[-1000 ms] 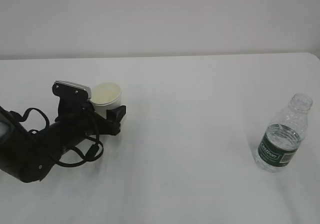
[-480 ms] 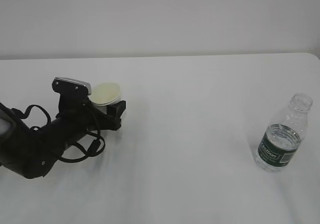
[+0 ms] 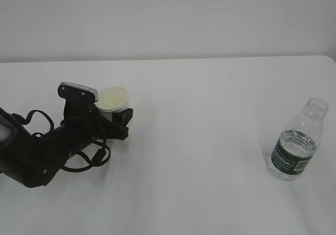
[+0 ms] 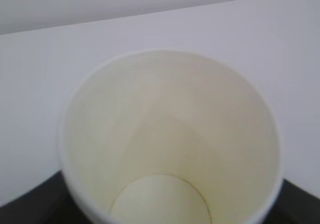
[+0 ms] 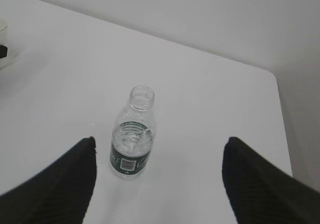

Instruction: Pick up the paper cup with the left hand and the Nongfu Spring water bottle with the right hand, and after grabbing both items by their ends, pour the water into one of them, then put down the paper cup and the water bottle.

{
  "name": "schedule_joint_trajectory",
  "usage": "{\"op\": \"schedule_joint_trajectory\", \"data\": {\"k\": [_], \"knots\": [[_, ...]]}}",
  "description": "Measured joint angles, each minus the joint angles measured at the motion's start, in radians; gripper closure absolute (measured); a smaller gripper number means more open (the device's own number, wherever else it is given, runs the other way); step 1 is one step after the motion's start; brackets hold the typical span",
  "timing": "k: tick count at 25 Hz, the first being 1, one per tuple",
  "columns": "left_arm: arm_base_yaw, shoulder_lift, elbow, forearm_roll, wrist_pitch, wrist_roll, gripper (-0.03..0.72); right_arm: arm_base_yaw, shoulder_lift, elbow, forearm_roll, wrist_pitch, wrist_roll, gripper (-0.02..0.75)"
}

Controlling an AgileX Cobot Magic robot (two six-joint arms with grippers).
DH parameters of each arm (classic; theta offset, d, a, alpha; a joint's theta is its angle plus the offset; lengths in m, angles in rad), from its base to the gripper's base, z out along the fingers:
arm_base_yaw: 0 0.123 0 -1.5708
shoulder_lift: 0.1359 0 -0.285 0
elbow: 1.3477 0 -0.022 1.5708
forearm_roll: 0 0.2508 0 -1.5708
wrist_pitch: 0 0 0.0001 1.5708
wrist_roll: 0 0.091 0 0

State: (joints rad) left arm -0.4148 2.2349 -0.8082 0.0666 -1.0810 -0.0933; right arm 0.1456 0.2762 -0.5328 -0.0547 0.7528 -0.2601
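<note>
The white paper cup (image 3: 112, 98) stands at the left of the table, its cream inside showing and its rim a little tilted. My left gripper (image 3: 114, 112) is round its lower wall, one black finger (image 3: 125, 117) on its right side. In the left wrist view the paper cup (image 4: 170, 134) fills most of the frame, with dark fingers (image 4: 30, 206) at both lower corners. The uncapped Nongfu Spring water bottle (image 3: 296, 143) stands upright at the right with water (image 3: 290, 159) in its lower half. My right gripper (image 5: 159, 149) hangs open above and in front of the bottle (image 5: 132, 134), nothing between its fingers.
The white table (image 3: 199, 156) ends at a far edge below a pale wall, and its right corner (image 5: 272, 76) lies just beyond the bottle. The left arm and its looped cables (image 3: 63, 151) lie low across the front left.
The left gripper has narrowed round the cup and shifted slightly right. Bottle unmoved.
</note>
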Motion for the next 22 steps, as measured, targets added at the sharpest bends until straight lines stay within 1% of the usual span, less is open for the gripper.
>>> {"op": "schedule_joint_trajectory", "data": {"k": [8, 12, 22], "knots": [[0.000, 0.000, -0.001, 0.022, 0.000, 0.000, 0.217, 0.000, 0.000, 0.000, 0.000, 0.000, 0.000, 0.151], [0.000, -0.002, 0.003, 0.031, 0.000, 0.000, 0.224, 0.000, 0.000, 0.014, 0.000, -0.009, 0.000, 0.151], [0.000, -0.129, 0.118, 0.037, 0.004, 0.000, 0.226, 0.000, 0.000, 0.026, 0.000, -0.052, 0.000, 0.151]]}}
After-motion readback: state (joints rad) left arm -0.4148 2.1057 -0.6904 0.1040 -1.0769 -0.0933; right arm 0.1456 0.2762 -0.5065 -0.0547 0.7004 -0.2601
